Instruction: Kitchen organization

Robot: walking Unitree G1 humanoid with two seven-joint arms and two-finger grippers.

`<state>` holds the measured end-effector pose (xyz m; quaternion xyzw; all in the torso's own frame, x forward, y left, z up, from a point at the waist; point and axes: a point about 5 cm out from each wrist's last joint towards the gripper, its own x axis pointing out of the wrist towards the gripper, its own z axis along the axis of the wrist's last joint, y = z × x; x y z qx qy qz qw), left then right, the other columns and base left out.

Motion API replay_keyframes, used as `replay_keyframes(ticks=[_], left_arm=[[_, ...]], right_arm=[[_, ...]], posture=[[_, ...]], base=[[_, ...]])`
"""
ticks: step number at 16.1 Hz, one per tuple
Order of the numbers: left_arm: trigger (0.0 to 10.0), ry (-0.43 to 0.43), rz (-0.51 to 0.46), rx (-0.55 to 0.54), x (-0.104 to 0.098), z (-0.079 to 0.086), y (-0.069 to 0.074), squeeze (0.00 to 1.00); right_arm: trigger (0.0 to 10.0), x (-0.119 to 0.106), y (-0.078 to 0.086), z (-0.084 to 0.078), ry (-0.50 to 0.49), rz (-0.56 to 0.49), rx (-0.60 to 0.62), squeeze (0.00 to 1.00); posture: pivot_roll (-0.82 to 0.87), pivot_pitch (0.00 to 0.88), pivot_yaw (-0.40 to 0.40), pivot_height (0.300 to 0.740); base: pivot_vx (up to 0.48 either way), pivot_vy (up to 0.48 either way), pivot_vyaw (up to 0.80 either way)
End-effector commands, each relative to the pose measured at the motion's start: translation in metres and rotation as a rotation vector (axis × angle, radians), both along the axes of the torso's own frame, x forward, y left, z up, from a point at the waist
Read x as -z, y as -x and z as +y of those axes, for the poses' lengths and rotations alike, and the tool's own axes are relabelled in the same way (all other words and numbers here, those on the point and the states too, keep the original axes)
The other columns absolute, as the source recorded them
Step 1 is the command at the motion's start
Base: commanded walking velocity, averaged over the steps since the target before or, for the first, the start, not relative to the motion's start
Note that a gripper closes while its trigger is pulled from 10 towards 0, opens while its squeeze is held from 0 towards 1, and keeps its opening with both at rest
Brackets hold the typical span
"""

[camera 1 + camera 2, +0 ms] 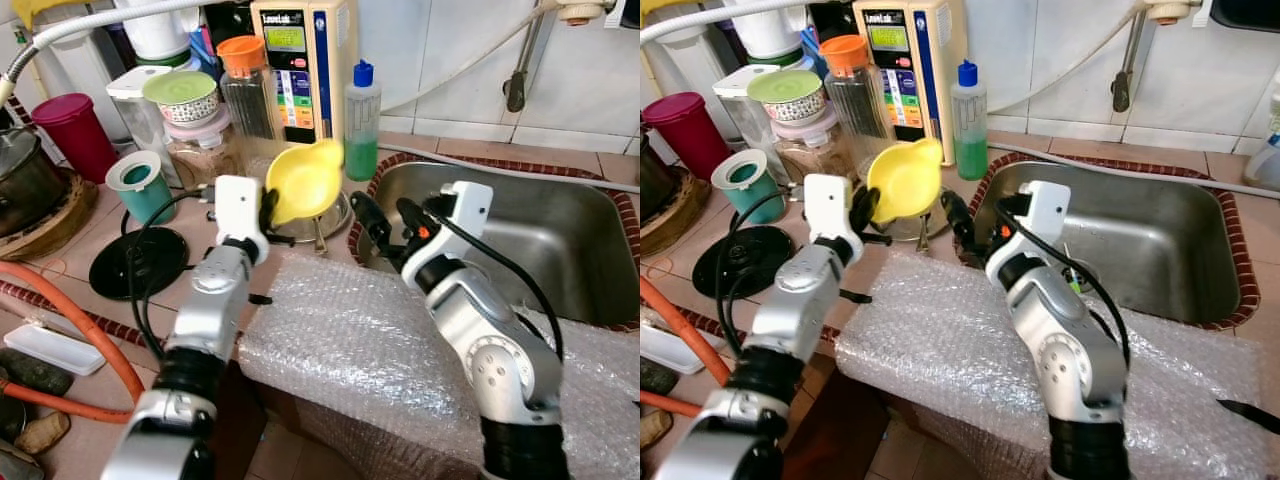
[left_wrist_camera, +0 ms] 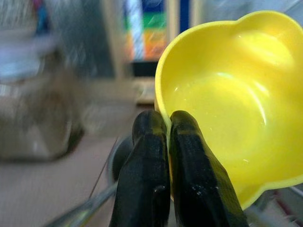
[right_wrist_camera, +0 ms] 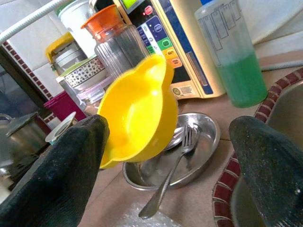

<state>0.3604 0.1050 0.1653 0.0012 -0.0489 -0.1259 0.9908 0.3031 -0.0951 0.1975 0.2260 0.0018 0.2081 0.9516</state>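
A yellow plastic bowl (image 1: 305, 180) hangs tilted in the air above a steel plate (image 3: 201, 156) that holds a fork (image 3: 177, 163). My left gripper (image 1: 268, 208) is shut on the bowl's rim, its two fingers (image 2: 156, 165) pinching the edge. My right gripper (image 1: 388, 222) stands open beside the plate, at the left rim of the steel sink (image 1: 560, 240), with nothing between its fingers. Seen from the right wrist, the bowl (image 3: 137, 111) floats between the two spread fingertips.
Behind the plate stand a green soap bottle (image 1: 362, 120), a water purifier (image 1: 300, 60), a jar with an orange lid (image 1: 245, 90) and stacked bowls (image 1: 185, 100). A teal cup (image 1: 142, 185) and black disc (image 1: 135, 262) lie left. Bubble wrap (image 1: 370, 340) covers the counter's front.
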Motion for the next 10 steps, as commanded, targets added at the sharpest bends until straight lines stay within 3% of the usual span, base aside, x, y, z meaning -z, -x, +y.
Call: replay_keyframes(ticks=[1, 3, 5, 6, 7, 10], left_arm=[[0.0, -0.035, -0.091, -0.006, -0.012, -0.001, 0.003, 0.0], [0.0, -0.027, -0.191, 0.053, -0.028, -0.012, 0.011, 0.0], [0.0, -0.019, -0.215, 0.078, -0.029, -0.017, 0.016, 0.0], [0.0, -0.003, -0.22, 0.094, -0.029, -0.02, 0.018, 0.0], [0.0, 0.011, -0.236, 0.114, -0.03, -0.024, 0.022, 0.0], [0.0, 0.02, -0.25, 0.132, -0.031, -0.026, 0.025, 0.0]], right_arm=[[10.0, -0.002, -0.004, 0.006, -0.01, 0.012, 0.001, 0.0], [10.0, -0.005, -0.012, 0.011, -0.041, 0.032, 0.029, 0.0], [10.0, -0.005, -0.019, 0.011, -0.036, 0.041, 0.075, 0.0], [2.2, -0.005, -0.02, 0.009, -0.049, 0.045, 0.088, 0.0], [0.0, -0.004, -0.022, 0.008, -0.052, 0.05, 0.096, 0.0], [0.0, -0.004, -0.023, 0.008, -0.053, 0.054, 0.105, 0.0]], posture=[[0.05, 0.0, 0.103, 0.74], [0.05, 0.0, 0.107, 0.74], [0.04, 0.0, 0.117, 0.74], [0.04, 0.0, 0.117, 0.74], [0.04, 0.0, 0.117, 0.74], [0.04, 0.0, 0.117, 0.74]], base=[[0.0, 0.0, 0.0], [0.0, 0.0, 0.0], [0.0, 0.0, 0.0], [0.0, 0.0, 0.0], [0.0, 0.0, 0.0], [0.0, 0.0, 0.0]])
